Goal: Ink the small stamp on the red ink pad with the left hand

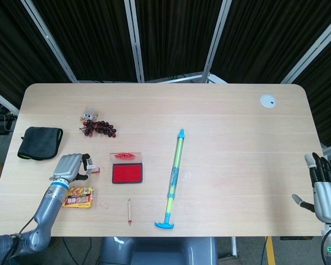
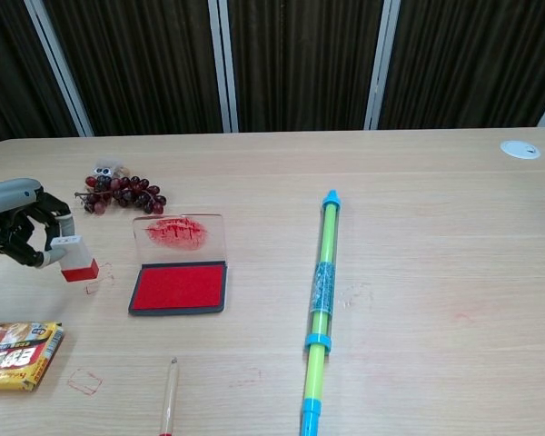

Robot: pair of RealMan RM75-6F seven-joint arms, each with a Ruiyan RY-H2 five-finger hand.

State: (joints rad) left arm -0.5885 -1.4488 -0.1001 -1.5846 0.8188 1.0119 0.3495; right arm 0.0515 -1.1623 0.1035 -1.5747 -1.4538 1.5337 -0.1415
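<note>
The red ink pad [image 1: 127, 174] [image 2: 180, 288] lies open on the table, its clear lid [image 2: 181, 233] smeared red and flipped back behind it. My left hand [image 1: 69, 166] [image 2: 16, 232] holds the small stamp [image 1: 91, 167] [image 2: 74, 256], white on top with a red base, to the left of the pad and apart from it. In the chest view the stamp hangs just above a faint red stamped outline on the wood. My right hand [image 1: 323, 185] is at the table's right front corner with its fingers spread and nothing in it.
A green and blue pump tube [image 1: 174, 179] [image 2: 322, 300] lies right of the pad. Grapes [image 1: 99, 128] [image 2: 123, 192] sit behind it, a black cloth [image 1: 39, 142] at far left. A snack packet [image 1: 77, 196] [image 2: 16, 354] and a pencil [image 1: 129, 211] [image 2: 169, 409] lie near the front edge.
</note>
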